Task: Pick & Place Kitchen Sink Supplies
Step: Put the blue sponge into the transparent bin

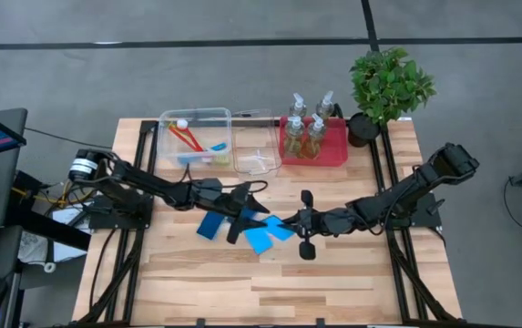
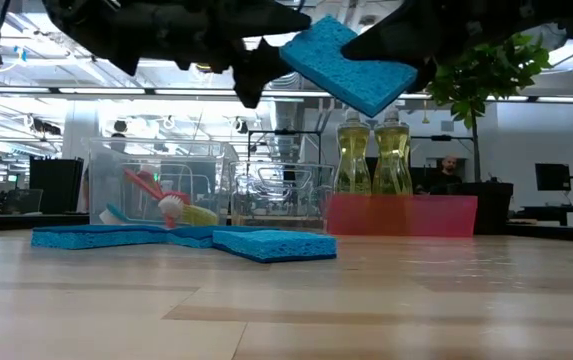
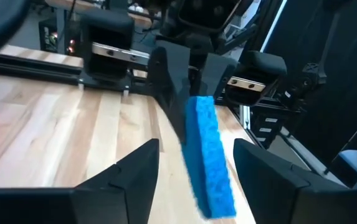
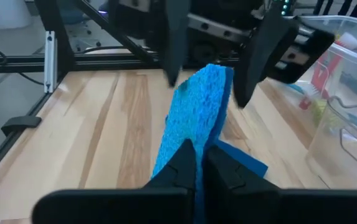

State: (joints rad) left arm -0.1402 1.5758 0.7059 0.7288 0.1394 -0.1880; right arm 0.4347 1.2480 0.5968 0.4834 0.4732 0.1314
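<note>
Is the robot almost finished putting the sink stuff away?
Partly. The brushes already lie in a clear bin, and the pump bottles stand in the red tray. Right now the right hand is shut on one blue sponge, lifted off the table, with the left hand open around it. Three more sponges lie on the table.

— That blue sponge point(image 4: 197, 109) is looking rough and porous, matt all over.
— And the table point(image 1: 333, 282) is showing pale, smooth wood planks. The bins point(image 1: 197, 123) are gleaming like clear glossy plastic.
</note>
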